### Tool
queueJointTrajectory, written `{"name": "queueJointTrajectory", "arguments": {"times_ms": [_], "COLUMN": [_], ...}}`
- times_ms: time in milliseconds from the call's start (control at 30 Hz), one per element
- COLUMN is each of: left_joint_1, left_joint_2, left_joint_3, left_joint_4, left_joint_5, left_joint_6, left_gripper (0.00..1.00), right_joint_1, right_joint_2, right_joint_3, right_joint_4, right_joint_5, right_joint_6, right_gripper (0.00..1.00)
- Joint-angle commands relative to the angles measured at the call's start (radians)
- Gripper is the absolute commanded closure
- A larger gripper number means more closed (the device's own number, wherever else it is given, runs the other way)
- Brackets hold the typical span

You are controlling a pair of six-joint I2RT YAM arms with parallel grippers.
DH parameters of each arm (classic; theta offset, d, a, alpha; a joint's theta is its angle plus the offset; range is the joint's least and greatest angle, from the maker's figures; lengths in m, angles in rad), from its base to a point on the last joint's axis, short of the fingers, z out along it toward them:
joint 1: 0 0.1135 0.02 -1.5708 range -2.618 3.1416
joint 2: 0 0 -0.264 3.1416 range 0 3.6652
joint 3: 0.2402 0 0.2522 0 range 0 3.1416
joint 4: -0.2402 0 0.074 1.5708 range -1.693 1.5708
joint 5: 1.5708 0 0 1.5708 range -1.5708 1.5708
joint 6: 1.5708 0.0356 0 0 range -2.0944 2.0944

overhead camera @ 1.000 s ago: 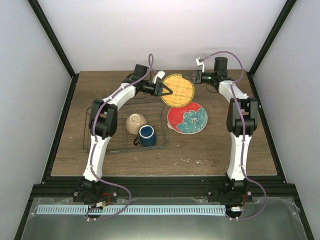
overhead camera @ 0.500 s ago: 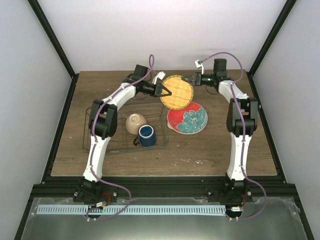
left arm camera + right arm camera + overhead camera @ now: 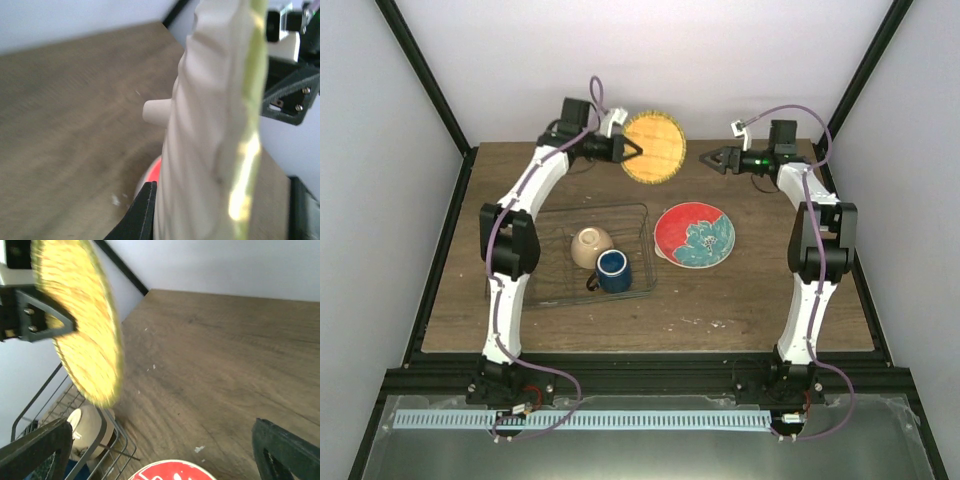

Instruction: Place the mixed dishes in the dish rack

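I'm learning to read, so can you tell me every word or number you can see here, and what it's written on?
No words, numbers or labels can be read in any view.
The yellow plate shows only a grid pattern.
The red plate shows only a teal flower.
The blue mug and the cream bowl show no writing.

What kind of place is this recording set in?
Probably a lab test booth, not a kitchen: plain white walls, black frame posts, and a wooden table with two arms bolted at its near edge.
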Motion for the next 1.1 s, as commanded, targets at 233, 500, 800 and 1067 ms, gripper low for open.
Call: {"name": "queueJointTrajectory", "arguments": {"times_ms": [233, 500, 800, 1067], "left_joint_1": [-0.054, -0.226, -0.332, -0.346], "left_joint_2": [-0.387, -0.613, -0.703, -0.806], "left_joint_3": [-0.025, -0.344, -0.468, -0.648], "left_joint_4": [-0.443, -0.516, -0.517, -0.492], "left_joint_5": [-0.822, -1.384, -1.69, -1.884], "left_joint_6": [0.437, 0.611, 0.772, 0.93], "left_gripper": [1.0, 1.0, 1.0, 1.0], "right_joint_1": [-0.033, -0.033, -0.031, -0.031], "right_joint_2": [-0.011, 0.038, 0.005, -0.022], "right_joint_3": [-0.005, 0.044, -0.013, -0.043], "right_joint_4": [0.017, 0.009, 0.047, 0.055], "right_joint_5": [0.097, 0.072, 0.062, 0.068], "right_joint_6": [0.015, 0.028, 0.043, 0.044], "right_gripper": [0.0, 0.0, 0.0, 0.0]}}
